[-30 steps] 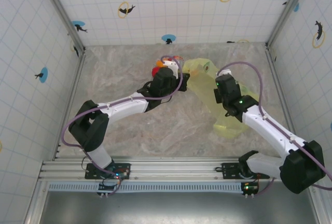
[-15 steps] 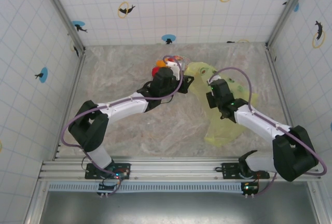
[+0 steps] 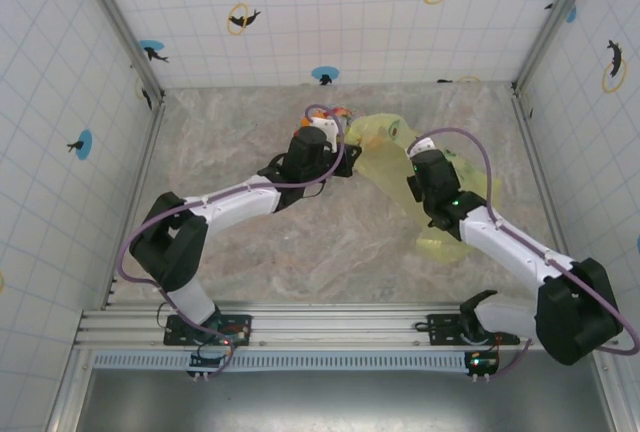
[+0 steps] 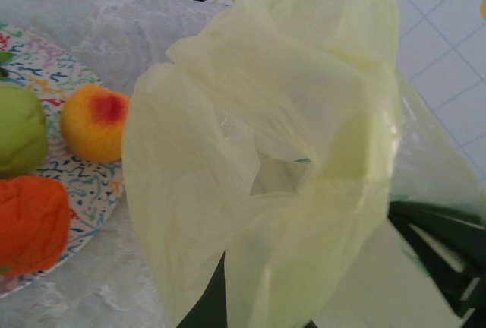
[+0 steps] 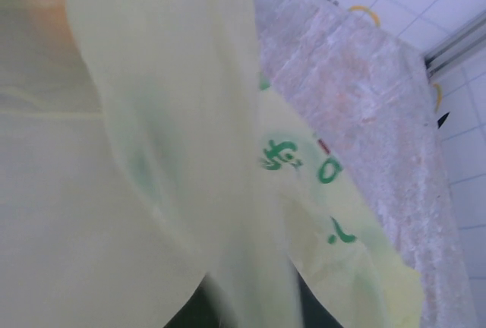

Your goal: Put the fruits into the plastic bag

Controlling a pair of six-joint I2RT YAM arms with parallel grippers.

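Observation:
The yellow-green plastic bag (image 3: 440, 207) lies right of centre; its mouth (image 4: 281, 180) gapes open in the left wrist view. My left gripper (image 3: 346, 144) (image 4: 254, 314) is shut on the mouth's left rim. My right gripper (image 3: 416, 160) (image 5: 243, 309) is closing on the film on the opposite side. Its dark fingers (image 4: 440, 248) show through the bag. On the patterned plate (image 4: 83, 184) left of the bag sit a green fruit (image 4: 17, 130), a peach-orange fruit (image 4: 95, 123) and an orange-red fruit (image 4: 30, 222). From above, an orange fruit (image 3: 341, 112) peeks past the left wrist.
Tiled walls (image 3: 60, 102) with metal corner posts (image 3: 125, 27) enclose the marbled table (image 3: 230, 132) on three sides. Bare tabletop stretches in front of the bag (image 3: 340, 242) and to the far left.
The right gripper swung left with the bag, then back right and away, dragging the bag's lower end. The left gripper edged left, covering the red fruit.

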